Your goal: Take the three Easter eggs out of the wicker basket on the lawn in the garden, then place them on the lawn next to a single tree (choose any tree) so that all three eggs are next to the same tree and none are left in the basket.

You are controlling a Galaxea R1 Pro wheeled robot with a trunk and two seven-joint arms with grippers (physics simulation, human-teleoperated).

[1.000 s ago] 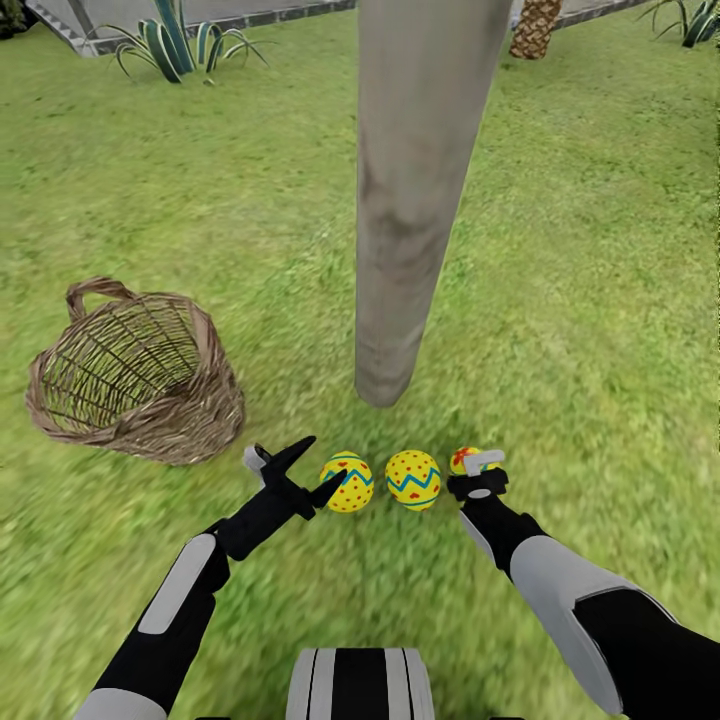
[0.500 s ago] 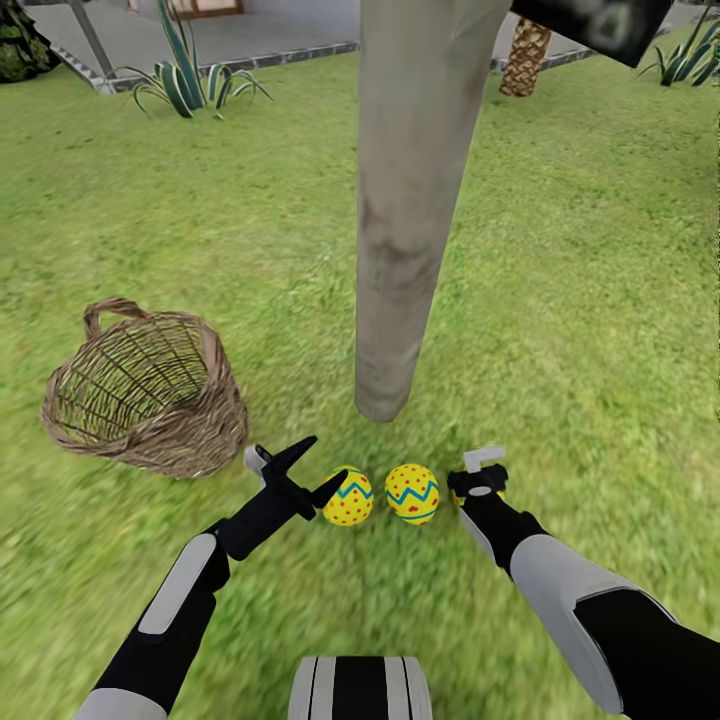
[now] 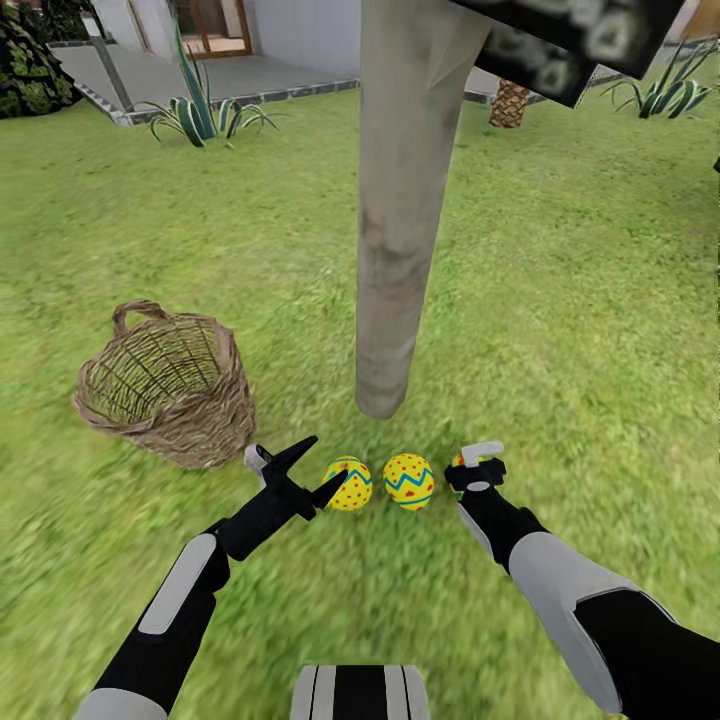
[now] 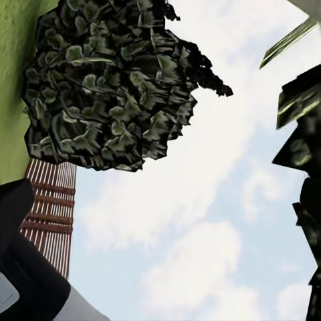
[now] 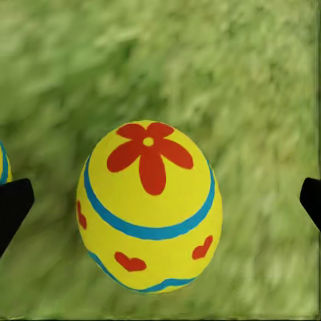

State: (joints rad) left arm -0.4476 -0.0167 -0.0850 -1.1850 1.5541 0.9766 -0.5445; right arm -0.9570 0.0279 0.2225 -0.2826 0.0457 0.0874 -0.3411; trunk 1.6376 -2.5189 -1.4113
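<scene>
Camera has tilted up since a second ago: more patio and building show at the top of the head view, and the whole scene sits lower and smaller; eggs, basket and trunk keep their layout relative to each other.

Head view: straight pale grey-beige tree trunk (image 3: pixel 400 220) rises from the bright green lawn (image 3: pixel 580 300) at centre. Just in front of its base, three yellow Easter eggs with blue zigzag bands and red marks lie in a row on the grass: left egg (image 3: pixel 349 483), partly covered by the left gripper's fingertip, middle egg (image 3: pixel 409 481), fully visible, and a third egg (image 3: pixel 461 463) mostly hidden behind the right gripper (image 3: pixel 478 468). Small round tan-brown wicker basket (image 3: pixel 168 382) with a loop handle on its rim stands on the lawn left of the trunk, well apart from the eggs, nothing visible inside it. Left gripper (image 3: pixel 310 470) has its black fingers spread, one tip just beside the left egg, holding nothing. Spiky striped agave plant (image 3: pixel 200 112) and scaly brown palm trunk (image 3: pixel 509 103) sit far back.

Left wrist view: camera faces up at sky, dark mottled green leaf crown (image 4: pixel 110 83), red-brown slatted fence (image 4: pixel 50 214).

Right wrist view: yellow egg with a red flower mark (image 5: pixel 148 214) rests on grass between the black fingertips (image 5: pixel 13 207), which stand wide apart, not touching it.
</scene>
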